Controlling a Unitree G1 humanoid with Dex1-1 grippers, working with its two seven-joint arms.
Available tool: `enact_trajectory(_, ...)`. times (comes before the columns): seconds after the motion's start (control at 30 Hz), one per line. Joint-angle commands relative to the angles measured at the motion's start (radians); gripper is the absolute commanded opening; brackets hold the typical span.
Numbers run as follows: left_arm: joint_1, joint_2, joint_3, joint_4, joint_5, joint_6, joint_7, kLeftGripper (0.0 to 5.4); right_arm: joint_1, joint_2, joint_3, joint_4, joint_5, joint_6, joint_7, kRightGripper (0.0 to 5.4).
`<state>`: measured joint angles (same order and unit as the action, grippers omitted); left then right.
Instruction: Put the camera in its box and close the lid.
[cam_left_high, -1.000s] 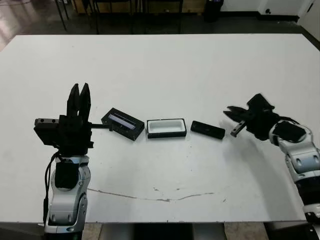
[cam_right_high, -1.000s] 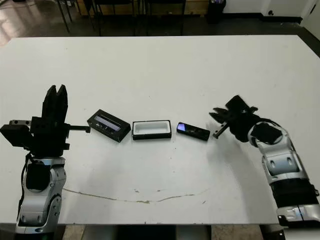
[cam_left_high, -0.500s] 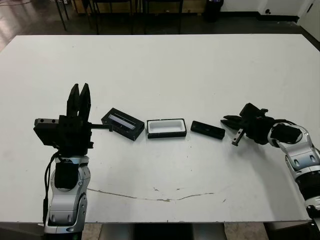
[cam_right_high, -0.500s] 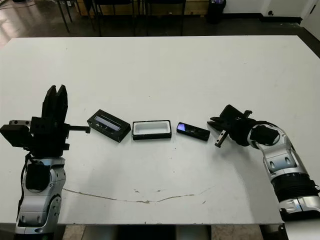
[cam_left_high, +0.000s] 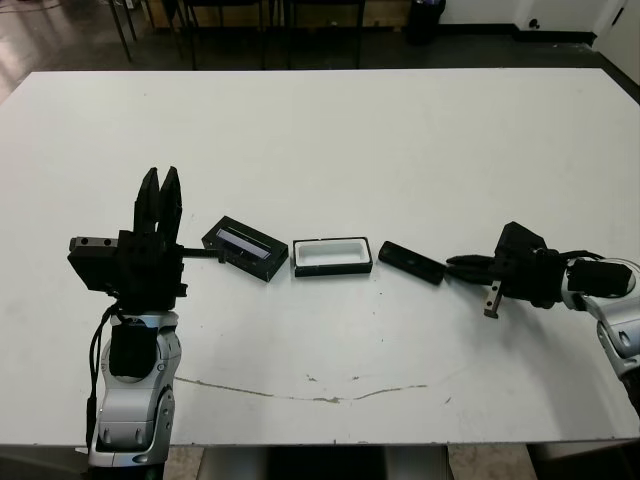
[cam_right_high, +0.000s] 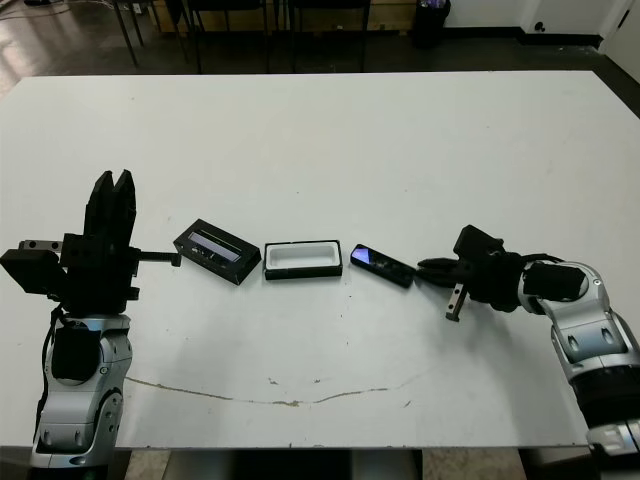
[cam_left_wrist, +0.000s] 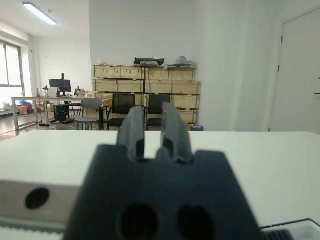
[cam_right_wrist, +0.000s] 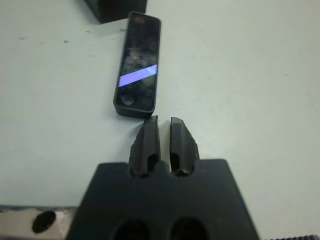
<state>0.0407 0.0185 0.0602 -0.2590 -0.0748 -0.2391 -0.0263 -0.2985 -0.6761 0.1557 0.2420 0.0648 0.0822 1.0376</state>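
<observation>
The camera (cam_left_high: 412, 262), a slim black bar with a bluish glint, lies flat on the white table just right of the box (cam_left_high: 332, 256), a white-lined black tray. Left of the box rests the lid (cam_left_high: 244, 246), its pale strip facing up. My right gripper (cam_left_high: 455, 265) is low over the table, shut, with its tips right at the camera's right end. In the right wrist view the fingertips (cam_right_wrist: 151, 122) almost touch the camera (cam_right_wrist: 139, 64). Off to the left of the lid, my left gripper (cam_left_high: 160, 195) stands upright, shut and holding nothing.
A thin brownish scratch (cam_left_high: 310, 390) runs across the table near its front edge. Chairs (cam_left_high: 250, 20) stand beyond the far edge. Bare tabletop lies behind and in front of the row of objects.
My right gripper has dropped to the table, swung level toward the camera's right end and shut its fingers. The left arm, lid and box have not moved.
</observation>
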Motion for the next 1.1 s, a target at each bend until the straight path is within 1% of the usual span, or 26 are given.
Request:
enact_trajectory(0.03, 0.003, 0.004, 0.002, 0.015, 0.011, 0.02, 0.004, 0.02, 0.038, -0.014, 0.017, -0.024, -0.003, 0.042, 0.02, 0.0)
enact_trajectory(0.2, -0.001, 0.0, -0.001, 0.017, -0.003, 0.02, -0.002, 0.02, 0.055, -0.007, 0.015, -0.079, 0.0, 0.054, 0.005, 0.0)
enact_trajectory(0.3, 0.002, -0.002, -0.002, 0.015, 0.0, 0.021, 0.002, 0.02, 0.057, 0.0, 0.014, -0.1, 0.015, 0.09, 0.008, 0.0)
enact_trajectory(0.37, 0.003, -0.002, -0.002, 0.016, 0.004, 0.016, 0.004, 0.02, 0.056, 0.001, 0.015, -0.101, 0.022, 0.099, 0.013, 0.0)
enact_trajectory(0.5, 0.005, -0.002, -0.002, 0.017, 0.006, 0.013, 0.004, 0.02, 0.058, -0.007, 0.019, -0.109, 0.019, 0.097, 0.018, 0.0)
enact_trajectory(0.6, 0.006, -0.003, -0.003, 0.018, 0.0, 0.01, 0.0, 0.02, 0.061, -0.017, 0.019, -0.122, 0.013, 0.115, 0.019, 0.0)
enact_trajectory(0.63, 0.007, -0.004, -0.003, 0.018, -0.001, 0.012, 0.0, 0.02, 0.063, -0.02, 0.016, -0.119, 0.007, 0.102, 0.013, 0.0)
enact_trajectory(0.73, 0.01, -0.002, -0.002, 0.019, 0.004, 0.008, 0.001, 0.02, 0.079, -0.026, -0.008, -0.126, -0.027, 0.081, -0.051, 0.0)
enact_trajectory(0.83, 0.014, -0.001, -0.001, 0.014, 0.002, 0.01, 0.0, 0.02, 0.116, -0.017, -0.06, -0.168, -0.071, 0.071, -0.183, 0.0)
enact_trajectory(0.9, 0.016, 0.0, 0.0, 0.012, 0.004, 0.011, 0.001, 0.02, 0.141, -0.009, -0.096, -0.218, -0.081, 0.103, -0.254, 0.0)
enact_trajectory(0.97, 0.017, 0.001, 0.0, 0.015, -0.003, 0.008, -0.005, 0.02, 0.167, 0.005, -0.13, -0.286, -0.075, 0.141, -0.311, 0.0)
enact_trajectory(1.1, 0.017, 0.001, 0.001, 0.018, -0.01, 0.008, -0.012, 0.02, 0.224, 0.056, -0.193, -0.435, -0.025, 0.187, -0.394, 0.0)
